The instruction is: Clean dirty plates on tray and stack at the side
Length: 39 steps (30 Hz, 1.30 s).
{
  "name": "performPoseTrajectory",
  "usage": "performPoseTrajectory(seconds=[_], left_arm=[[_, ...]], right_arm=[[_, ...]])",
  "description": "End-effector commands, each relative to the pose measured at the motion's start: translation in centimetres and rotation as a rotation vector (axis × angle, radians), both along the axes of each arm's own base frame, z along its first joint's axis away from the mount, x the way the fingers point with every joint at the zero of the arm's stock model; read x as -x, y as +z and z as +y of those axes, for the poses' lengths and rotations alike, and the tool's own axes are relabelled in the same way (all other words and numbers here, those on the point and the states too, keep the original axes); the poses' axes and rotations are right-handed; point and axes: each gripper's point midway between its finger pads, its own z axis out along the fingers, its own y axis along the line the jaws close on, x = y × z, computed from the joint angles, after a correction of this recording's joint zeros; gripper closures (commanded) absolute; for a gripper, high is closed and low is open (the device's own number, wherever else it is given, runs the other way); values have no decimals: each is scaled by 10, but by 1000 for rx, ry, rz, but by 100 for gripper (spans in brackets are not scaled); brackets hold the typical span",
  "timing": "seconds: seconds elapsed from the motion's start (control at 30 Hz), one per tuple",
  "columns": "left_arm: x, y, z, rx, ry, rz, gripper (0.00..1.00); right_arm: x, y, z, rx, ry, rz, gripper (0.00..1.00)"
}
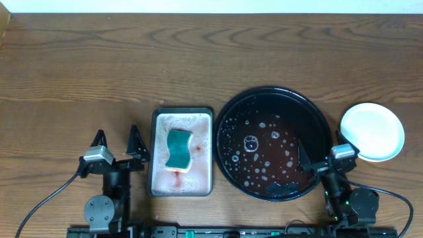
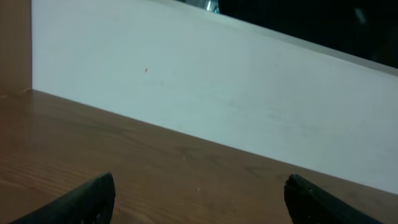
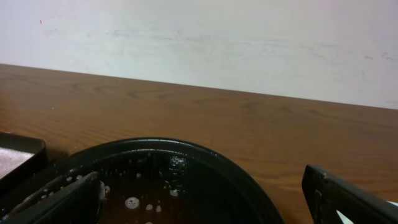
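Looking down on the wooden worktop [image 1: 211, 59] now, and most of it is bare toward the far wall. The biggest thing on it is the black tray [image 1: 274, 90], right of centre. It is full of reddish-brown water dotted with white suds, and I see no plate in it.

Just to its left, close but not touching, I've got the grey tray [image 1: 182, 110]. It is covered in pale foam with a few red specks.

The plates [image 1: 371, 131] are off the black tray, just beyond its right rim on the worktop. The top one is white and clean, and I can't count what lies beneath it.

My left gripper [image 1: 117, 132] hangs over bare wood left of the grey tray. Its fingers are spread wide with nothing between them, and its wrist view gives me only wood grain and the white wall.

My right gripper [image 1: 319, 139] sits at the black tray's right edge, between the tray and the plates. It is spread fully too, with nothing in it. One finger is over the soapy water and the other is out toward the plates. On its wrist view the tray's rim curves between the two fingers.

Smallest of the lot, the teal sponge [image 1: 178, 149] lies in the middle of the grey tray on the foam.
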Motion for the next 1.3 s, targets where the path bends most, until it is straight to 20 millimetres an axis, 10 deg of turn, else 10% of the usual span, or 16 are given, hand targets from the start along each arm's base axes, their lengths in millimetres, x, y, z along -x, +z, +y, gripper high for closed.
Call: performPoseTrajectory(seconds=[0.0,0.73,1.27], left_arm=[[-4,-17,5,-18,28,5,13],[-5,-91,5,-9,27,264,13],[-5,-90,6,-9,29,259,13]], right_arm=[[0,-1,-3,5,-13,3,1],[0,-1,-3,5,-13,3,1],[0,-1,-3,5,-13,3,1]])
